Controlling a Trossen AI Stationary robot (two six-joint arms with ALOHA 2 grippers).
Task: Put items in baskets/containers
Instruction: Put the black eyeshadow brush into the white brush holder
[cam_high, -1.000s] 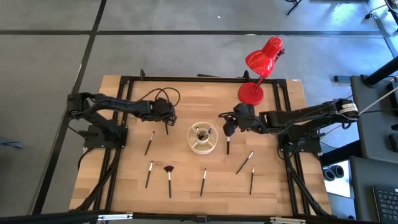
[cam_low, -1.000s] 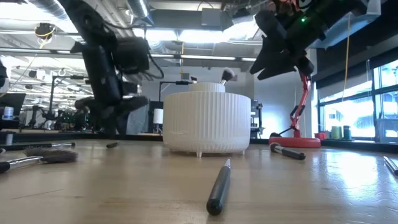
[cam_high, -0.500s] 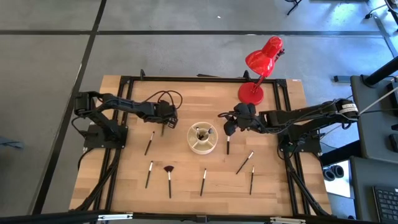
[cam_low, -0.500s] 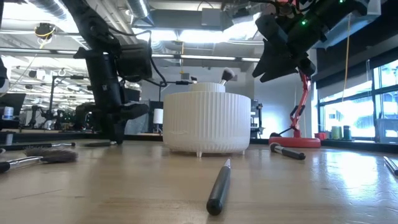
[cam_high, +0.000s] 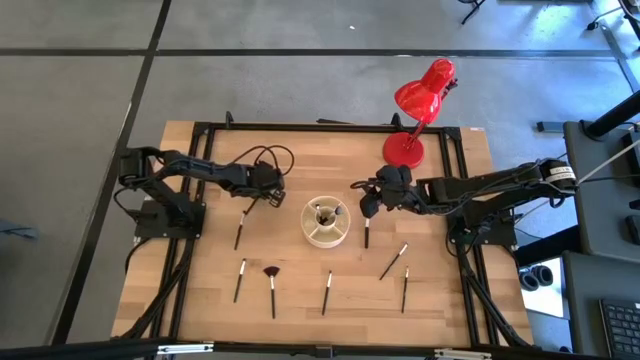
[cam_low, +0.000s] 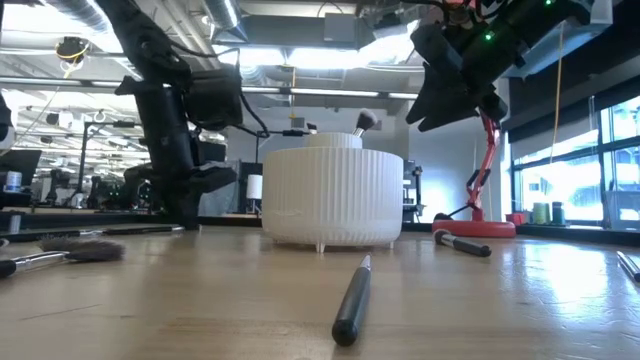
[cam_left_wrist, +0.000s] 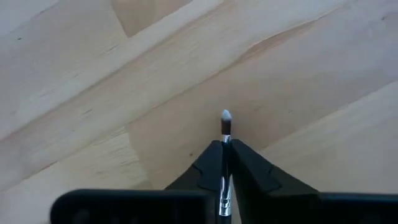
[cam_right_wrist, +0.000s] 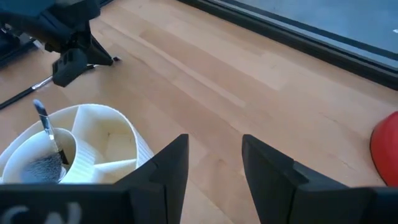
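Though beneath brushes (cam_high: 240, 280), table (cam_high: 300, 150); workshop (cam_low: 60, 150) beyond.

Cup (cam_high: 327, 222) is sitting near the middle of the tabletop (cam_high: 300, 160), with two brushes (cam_high: 324, 213) standing inside its compartments. Lamp (cam_high: 404, 150) is standing at the far right edge, behind the right gripper (cam_high: 366, 205), which is hanging just right of the cup, above the top end of one brush (cam_high: 366, 236) lying beside the cup. Left gripper (cam_high: 268, 197) is sitting left of the cup, its fingers (cam_left_wrist: 208, 168) pinching the upper end of a brush (cam_high: 240, 229) lying on the tabletop. Along the near side, five more brushes are lying apart in a loose row: one (cam_high: 240, 280) at left, fan brush (cam_high: 271, 287) next, one (cam_high: 327, 291) in front of the cup, two (cam_high: 393, 261) at right.
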